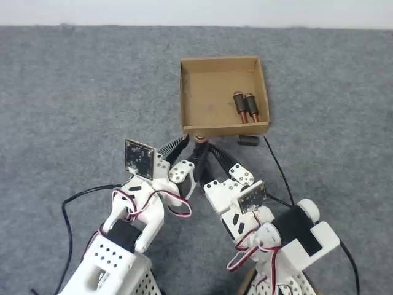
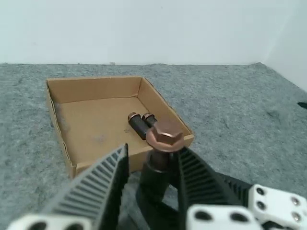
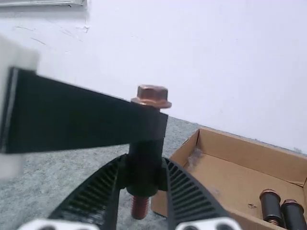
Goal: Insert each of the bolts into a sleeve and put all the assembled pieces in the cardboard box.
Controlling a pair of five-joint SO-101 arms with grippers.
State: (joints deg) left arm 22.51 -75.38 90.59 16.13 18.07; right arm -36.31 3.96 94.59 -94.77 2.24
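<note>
A copper bolt [image 1: 199, 137] stands upright in a black sleeve [image 3: 144, 165], just in front of the cardboard box [image 1: 184, 92]. My right gripper [image 3: 143, 167] is shut on that sleeve, and the bolt's threaded end pokes out below. My left gripper [image 2: 153, 149] is open around the bolt [image 2: 164, 136]. One of its fingers [image 2: 192, 177] lies against the shank under the head, and a gap shows on the other side. Two assembled pieces [image 1: 245, 106] lie in the box's right part. A loose black sleeve [image 1: 247, 140] lies on the carpet by the box's front wall.
Grey carpet covers the table around the box. Both arms' bases and cables [image 1: 279, 172] sit near the front edge. A white wall rises behind the table.
</note>
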